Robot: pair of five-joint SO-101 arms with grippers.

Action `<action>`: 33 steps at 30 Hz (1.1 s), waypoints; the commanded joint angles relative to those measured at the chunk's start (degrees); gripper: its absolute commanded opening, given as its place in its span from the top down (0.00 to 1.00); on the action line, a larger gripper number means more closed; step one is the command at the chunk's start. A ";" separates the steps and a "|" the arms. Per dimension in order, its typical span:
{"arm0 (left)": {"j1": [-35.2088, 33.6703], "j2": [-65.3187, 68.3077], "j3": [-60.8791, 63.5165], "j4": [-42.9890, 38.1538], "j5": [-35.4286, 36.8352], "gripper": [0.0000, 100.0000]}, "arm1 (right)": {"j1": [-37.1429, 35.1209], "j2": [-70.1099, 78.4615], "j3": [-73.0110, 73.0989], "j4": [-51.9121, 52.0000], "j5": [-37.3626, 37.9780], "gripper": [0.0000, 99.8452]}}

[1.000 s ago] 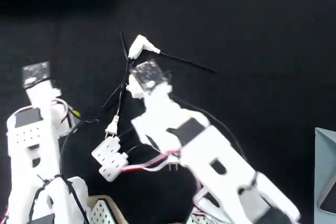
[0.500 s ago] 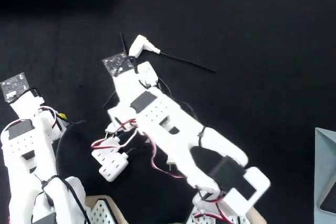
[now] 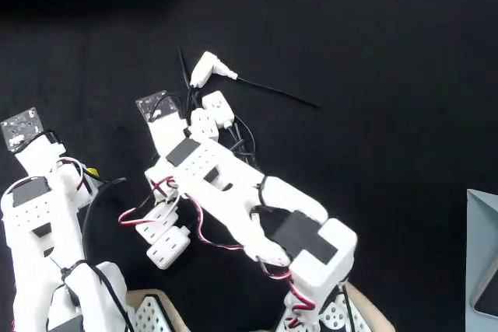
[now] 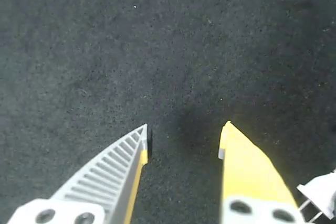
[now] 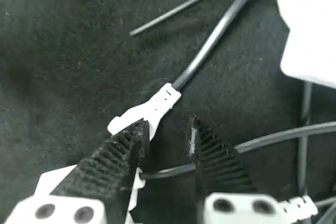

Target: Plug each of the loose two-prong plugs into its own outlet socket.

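Clearly the right hand (image 5: 165, 129) stood open just above a white two-prong plug (image 5: 149, 107), its prong end hidden behind one finger. In the high view, white outlet blocks (image 3: 167, 246) at lower left lay partly under the right arm. The left hand (image 4: 186, 129) gaped over bare black surface (image 4: 105, 35).

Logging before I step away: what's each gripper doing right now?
Left gripper: open, empty.
Right gripper: open, beside a white plug on a black cord.
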 commanded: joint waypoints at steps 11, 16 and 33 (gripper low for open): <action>0.04 -1.14 -0.31 -0.79 0.26 0.78 | -4.04 7.43 -9.36 0.00 -2.29 0.87; 0.04 -0.97 -0.31 -0.79 0.18 0.78 | -3.96 8.22 -12.88 5.63 -2.29 0.87; 0.04 -0.79 -0.22 -0.79 0.18 0.78 | -3.87 8.31 -13.23 15.03 -4.84 0.87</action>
